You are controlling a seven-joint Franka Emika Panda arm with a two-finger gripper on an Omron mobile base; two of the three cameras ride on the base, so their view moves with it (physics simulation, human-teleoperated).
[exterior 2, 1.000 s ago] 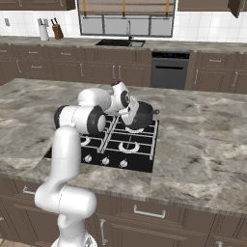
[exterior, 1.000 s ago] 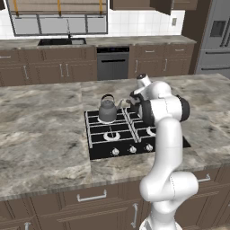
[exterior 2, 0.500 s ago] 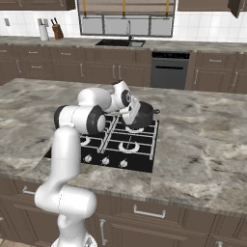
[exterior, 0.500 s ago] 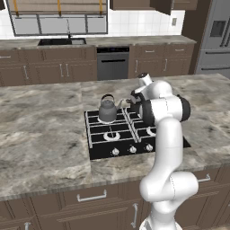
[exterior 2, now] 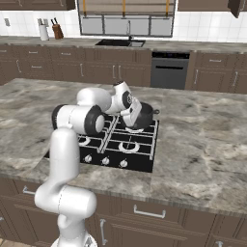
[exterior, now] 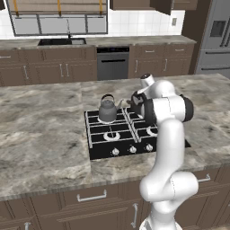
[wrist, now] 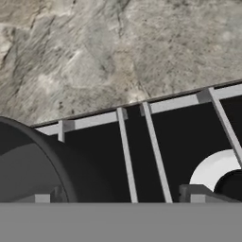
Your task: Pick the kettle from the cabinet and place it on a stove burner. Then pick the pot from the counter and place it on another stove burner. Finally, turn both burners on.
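Pot (exterior 2: 143, 117) round, charcoal (loop handles), on grate (exterior 2: 128, 137).

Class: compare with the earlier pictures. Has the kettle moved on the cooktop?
No. The kettle sits on the same back-left burner of the cooktop, matching the earlier left base pictures.

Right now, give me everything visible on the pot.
The pot is low, wide and round, charcoal-black with a matte dark finish. A small loop handle sticks out at its right side in the right base view. It sits upright on the grate over the stove's back right burner, by the far edge of the cooktop. The hand view shows its curved wall and rim close up. The open claw is at its left side; whether they touch cannot be told. The kettle stands on the back left burner.
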